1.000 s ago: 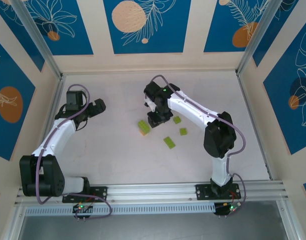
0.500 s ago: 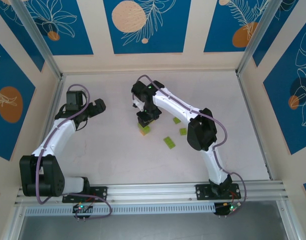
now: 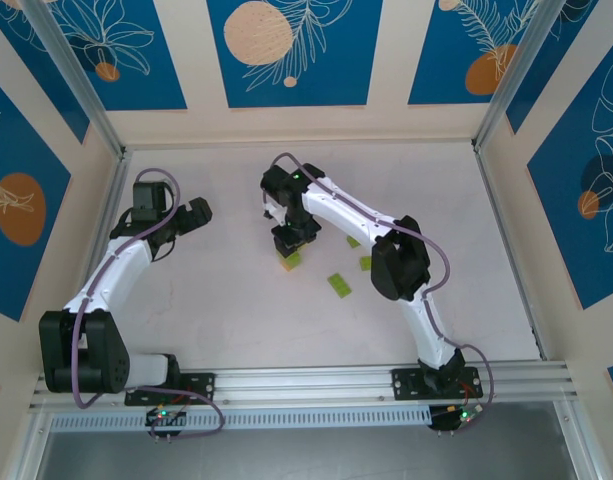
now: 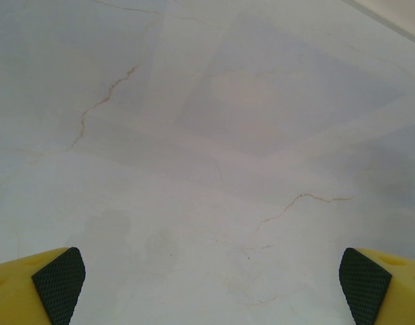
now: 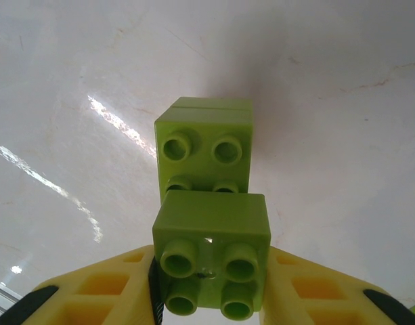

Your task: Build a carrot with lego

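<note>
Right jaws gripping green brick [image 5: 210, 261], left jaws wide.

2 arms [image 3: 111, 270]: white links, black joints | cables [image 3: 79, 370]: purple-grey | fingers [image 4: 11, 298]: yellow, black pads [image 4: 58, 284]

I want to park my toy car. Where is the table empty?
Bare table lies between the left hand and the brick stack, and along the near rail. It's crowded around the right hand holding a green brick, loose bricks beside it.
</note>
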### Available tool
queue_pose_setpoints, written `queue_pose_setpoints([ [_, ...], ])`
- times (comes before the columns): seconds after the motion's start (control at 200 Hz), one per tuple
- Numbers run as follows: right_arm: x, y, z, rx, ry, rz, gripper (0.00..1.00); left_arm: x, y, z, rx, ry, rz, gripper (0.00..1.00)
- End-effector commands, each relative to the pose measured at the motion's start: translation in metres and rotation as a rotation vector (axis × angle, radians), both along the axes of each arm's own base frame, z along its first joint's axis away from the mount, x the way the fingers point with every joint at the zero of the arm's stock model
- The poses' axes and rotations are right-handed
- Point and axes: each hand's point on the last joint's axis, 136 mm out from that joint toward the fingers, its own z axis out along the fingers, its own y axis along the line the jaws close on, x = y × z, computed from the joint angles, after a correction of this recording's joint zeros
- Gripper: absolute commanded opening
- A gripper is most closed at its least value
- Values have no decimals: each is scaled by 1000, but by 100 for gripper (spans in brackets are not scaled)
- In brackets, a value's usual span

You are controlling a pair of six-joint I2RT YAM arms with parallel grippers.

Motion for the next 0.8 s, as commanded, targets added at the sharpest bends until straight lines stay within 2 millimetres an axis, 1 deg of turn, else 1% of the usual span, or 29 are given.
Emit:
queue_pose_setpoints([
  [0.0, -6, 9, 1, 19, 28, 22, 38, -1, 4, 8, -1, -17, 4, 99],
  [0.455, -9, 11, -7, 1, 50, 31, 38, -1, 4, 7, 0, -16, 5, 99],
  [0.795, -15, 3, -19, -80, 70, 55, 38, -1, 4, 7, 0, -16, 5, 99],
])
